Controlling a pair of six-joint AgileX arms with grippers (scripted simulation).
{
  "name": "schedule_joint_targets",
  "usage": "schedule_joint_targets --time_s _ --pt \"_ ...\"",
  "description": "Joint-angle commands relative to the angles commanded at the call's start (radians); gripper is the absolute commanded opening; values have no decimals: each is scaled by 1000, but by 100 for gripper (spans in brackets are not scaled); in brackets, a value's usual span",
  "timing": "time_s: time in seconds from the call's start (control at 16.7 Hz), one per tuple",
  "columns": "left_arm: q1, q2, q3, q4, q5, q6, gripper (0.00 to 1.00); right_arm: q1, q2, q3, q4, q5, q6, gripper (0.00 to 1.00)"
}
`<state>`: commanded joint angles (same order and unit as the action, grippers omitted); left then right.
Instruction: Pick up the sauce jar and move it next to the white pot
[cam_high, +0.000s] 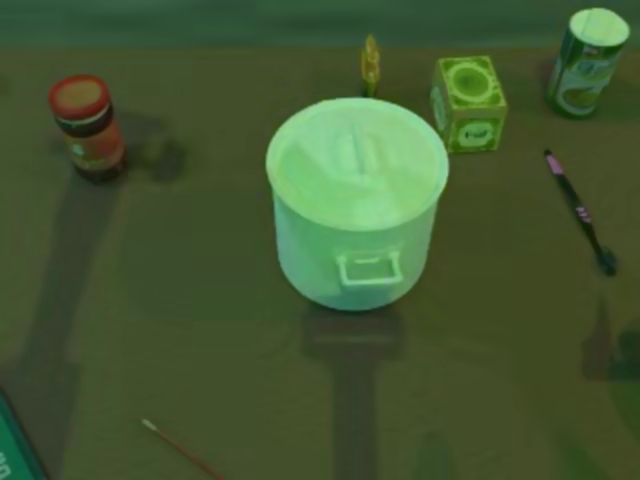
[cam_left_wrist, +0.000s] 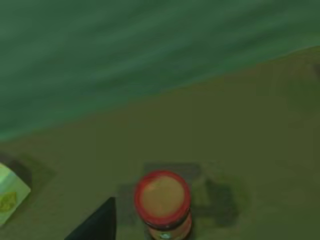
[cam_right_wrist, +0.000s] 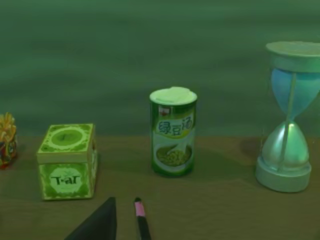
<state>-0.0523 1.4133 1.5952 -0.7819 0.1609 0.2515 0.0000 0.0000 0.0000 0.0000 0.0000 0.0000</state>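
Red-lidded sauce jar (cam_high: 87, 127) far-left, apart from white pot (cam_high: 356, 205) | grippers' state: can't tell

Only a little of the robot shows. In the left wrist view there is one dark, flat, pointed finger tip (cam_left_wrist: 97, 225). The right wrist view shows the same kind of dark pointed finger tip (cam_right_wrist: 97, 225). Both look smooth and plain, with no marks.

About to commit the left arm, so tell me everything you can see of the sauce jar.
The sauce jar is small and round, with a red-orange lid, dark reddish-brown contents and an orange label. It stands upright, lid on, on the table near the far left corner, well apart from the white pot. Nothing touches it. The left wrist view looks down on its lid.
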Motion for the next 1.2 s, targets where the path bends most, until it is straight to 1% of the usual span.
schedule_joint_targets --time_s 0.3,0.54,0.72,0.9,1.02,1.2 --pt "10 448 515 -163 -13 66 100 0 0 0 0 0 0 100" --pt "25 789 777 -327 -38 92 100 0 0 0 0 0 0 100" --pt "36 992 888 -450 -58 98 100 0 0 0 0 0 0 100" --pt "44 1123 943 -542 -74 98 100 0 0 0 0 0 0 100" --pt "47 1162 956 -572 -79 97 100 0 0 0 0 0 0 100" --pt "47 1164 956 -574 -79 97 100 0 0 0 0 0 0 100"
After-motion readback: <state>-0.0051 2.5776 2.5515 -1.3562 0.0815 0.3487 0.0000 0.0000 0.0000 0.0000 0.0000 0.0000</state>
